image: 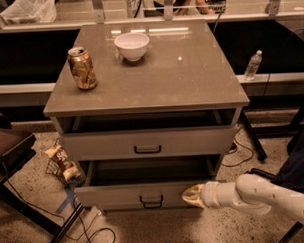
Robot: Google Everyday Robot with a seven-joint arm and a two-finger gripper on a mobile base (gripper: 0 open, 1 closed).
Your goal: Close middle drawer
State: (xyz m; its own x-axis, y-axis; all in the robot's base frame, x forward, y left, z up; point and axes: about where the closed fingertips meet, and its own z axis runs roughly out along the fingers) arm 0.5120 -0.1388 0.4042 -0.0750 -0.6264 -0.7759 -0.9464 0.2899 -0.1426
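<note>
1. A grey drawer cabinet (191,87) fills the middle of the frame, its flat top towards the upper part
2. The robot's white arm (267,199) reaches in from the lower right corner, lying low and nearly level, aimed left at the cabinet's lower front
3. The uppermost drawer (192,141), with the taller front, sits at mid-frame and is pulled out, showing a dark gap behind its front
4. The middle drawer (114,196) is below it, at lower centre. It is also pulled out towards the camera, its dark grey inside open to view above the low front, with a small dark bar handle (151,200) at the middle
5. The gripper (192,196) is at the right end of that low front, right of the handle. It looks to be against the panel or just in front of it. I cannot tell which, nor whether it is wide or narrow; it holds nothing that I can see
6. A white bowl (132,45) and a soda can (82,68) stand apart on the cabinet top, upper left
7. Judged from this, the closing is not yet done: the approach looks made, and the whole push inwards is left, until the front sits flush
</note>
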